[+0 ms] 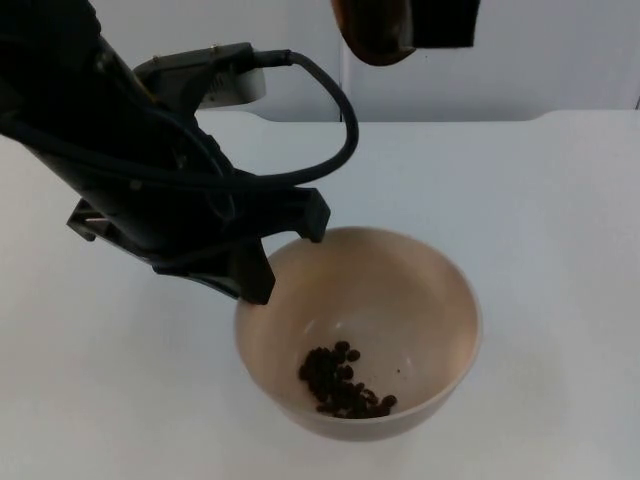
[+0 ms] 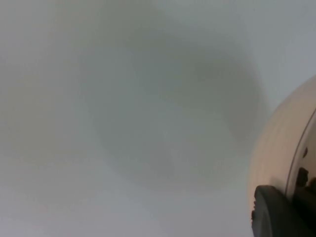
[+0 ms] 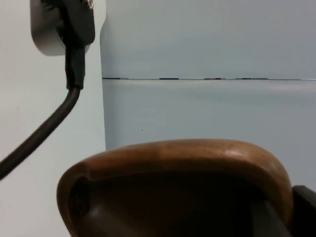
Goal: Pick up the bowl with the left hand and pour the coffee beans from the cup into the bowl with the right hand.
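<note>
The left gripper (image 1: pixel 268 262) clamps the near-left rim of the cream bowl (image 1: pixel 400 290) and holds it above the white table (image 1: pixel 560 200), with a small heap of coffee beans (image 1: pixel 345 382) lying in its bottom. The right gripper (image 1: pixel 440 25) is high up near the partition wall, closed on the brown wooden cup (image 3: pixel 173 182), which is well apart from the bowl and looks empty inside. The main risk is the one-sided rim grip: the bowl could tilt or slip as the arm moves, and beans would roll out over the low side
</note>
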